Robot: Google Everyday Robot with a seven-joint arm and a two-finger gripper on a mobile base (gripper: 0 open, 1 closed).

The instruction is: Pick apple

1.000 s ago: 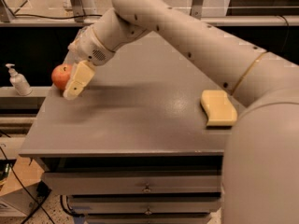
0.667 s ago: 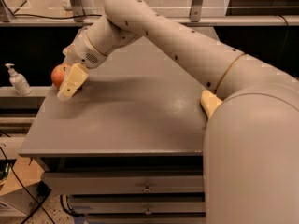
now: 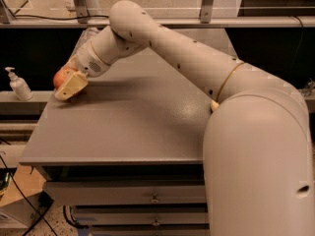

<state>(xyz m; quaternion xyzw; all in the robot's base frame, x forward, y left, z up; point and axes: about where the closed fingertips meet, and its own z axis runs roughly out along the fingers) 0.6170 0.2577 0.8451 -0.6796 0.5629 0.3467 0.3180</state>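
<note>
gripper (image 3: pixel 69 84) at apple (image 3: pixel 61 75), left edge of table (image 3: pixel 138 127).
apple just behind the gripper, close against it; clenched or released: cannot tell.

The cream hand (image 3: pixel 68 85) was beside a red-orange apple (image 3: pixel 61 76) at the left edge of the speckled grey desk (image 3: pixel 147 127).
</note>
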